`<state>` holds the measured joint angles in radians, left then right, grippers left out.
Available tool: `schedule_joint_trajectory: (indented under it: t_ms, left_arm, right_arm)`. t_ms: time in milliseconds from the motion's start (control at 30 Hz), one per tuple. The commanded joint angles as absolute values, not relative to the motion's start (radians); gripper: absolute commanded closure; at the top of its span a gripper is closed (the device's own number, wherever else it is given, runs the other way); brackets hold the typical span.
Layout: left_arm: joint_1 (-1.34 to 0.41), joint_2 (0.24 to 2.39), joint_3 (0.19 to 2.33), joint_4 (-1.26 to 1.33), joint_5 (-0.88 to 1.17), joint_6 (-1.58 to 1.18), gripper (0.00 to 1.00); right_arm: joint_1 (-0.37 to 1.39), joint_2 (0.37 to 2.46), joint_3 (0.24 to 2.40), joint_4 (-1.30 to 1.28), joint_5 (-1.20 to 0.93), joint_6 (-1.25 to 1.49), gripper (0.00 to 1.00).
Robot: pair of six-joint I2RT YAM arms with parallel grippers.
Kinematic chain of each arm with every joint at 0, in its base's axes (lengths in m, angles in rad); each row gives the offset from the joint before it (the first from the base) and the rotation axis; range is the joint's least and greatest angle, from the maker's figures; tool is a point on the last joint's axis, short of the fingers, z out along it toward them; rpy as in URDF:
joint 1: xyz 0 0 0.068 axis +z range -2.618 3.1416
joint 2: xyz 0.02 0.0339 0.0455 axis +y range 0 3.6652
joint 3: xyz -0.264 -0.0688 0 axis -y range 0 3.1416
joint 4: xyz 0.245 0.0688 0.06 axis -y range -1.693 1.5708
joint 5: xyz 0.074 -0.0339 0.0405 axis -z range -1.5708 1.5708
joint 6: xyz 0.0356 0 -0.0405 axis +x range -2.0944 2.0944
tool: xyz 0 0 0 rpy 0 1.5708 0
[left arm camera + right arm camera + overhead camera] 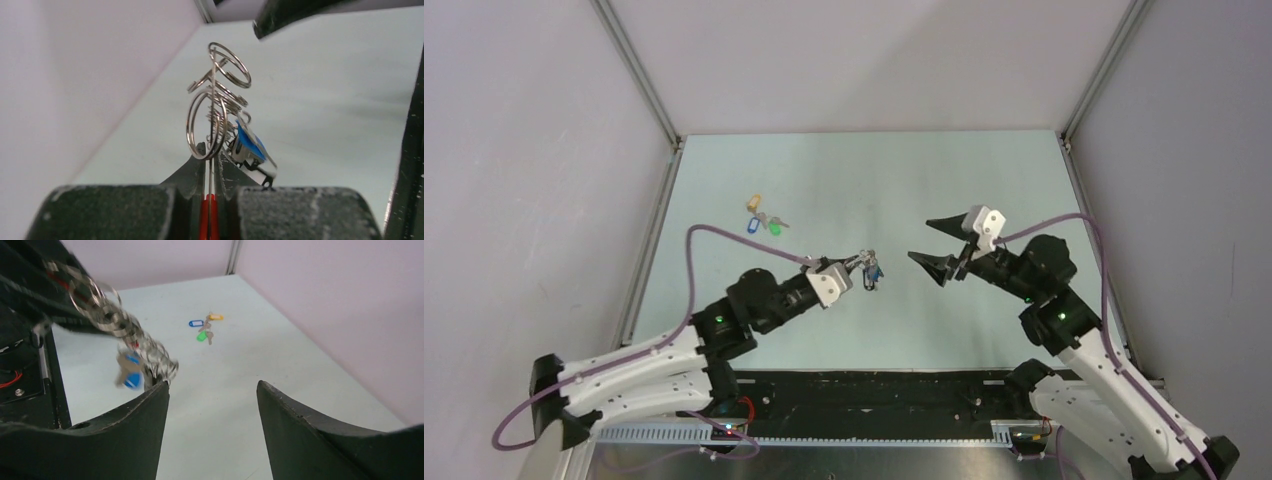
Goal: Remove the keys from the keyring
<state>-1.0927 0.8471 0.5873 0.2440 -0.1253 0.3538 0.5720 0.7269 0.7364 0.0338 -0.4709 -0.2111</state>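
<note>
Keys (874,272) hang as a small dark bunch off the tip of the left gripper (861,265) in the overhead view, held over about the middle of the table (874,170); their detail is too small to read there. The right gripper (932,246) sits at three o'clock from them, near but apart, its two fingers spread wide with nothing between. A second cluster (762,218) with tan, blue and green tags lies flat at ten o'clock from the left gripper, well apart. The table is pale mint green, and plain greyish-lilac walls (544,150) fence it in, with metal posts (639,70) running to the far corners. From the left wrist, the jaws are pinched together on the red strap (210,217), and the keyring (212,117) stands up at twelve o'clock as several thin silvery loops. A blue tag and silvery metal dangle at four o'clock of the loops. From the right wrist, both black fingers fill the bottom, parted and empty. The bunch hangs blurred at ten o'clock, blue tag lowest, just past one fingertip.
</note>
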Motion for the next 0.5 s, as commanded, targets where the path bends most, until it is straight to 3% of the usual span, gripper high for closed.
schedule_joint_trajectory:
  t_ms: [0, 167, 300, 467]
  left_arm:
    - [-1.103, 0.749, 0.766, 0.014, -0.024, 0.652, 1.0]
    - [-1.103, 0.686, 0.865, -0.272, 0.035, 0.967, 1.0]
    - [-1.104, 0.641, 0.838, -0.287, -0.01, 1.236, 1.0]
    - [-1.102, 0.672, 0.857, -0.284, 0.001, 1.266, 1.0]
  right_arm:
    - [0.548, 0.639, 0.7, 0.116, -0.519, -0.22, 0.3]
    - [0.543, 0.597, 0.672, 0.114, -0.53, -0.267, 0.32]
    - [0.544, 0.609, 0.638, 0.204, -0.6, -0.304, 0.41]
    - [0.62, 0.634, 0.591, 0.338, -0.673, -0.404, 0.45]
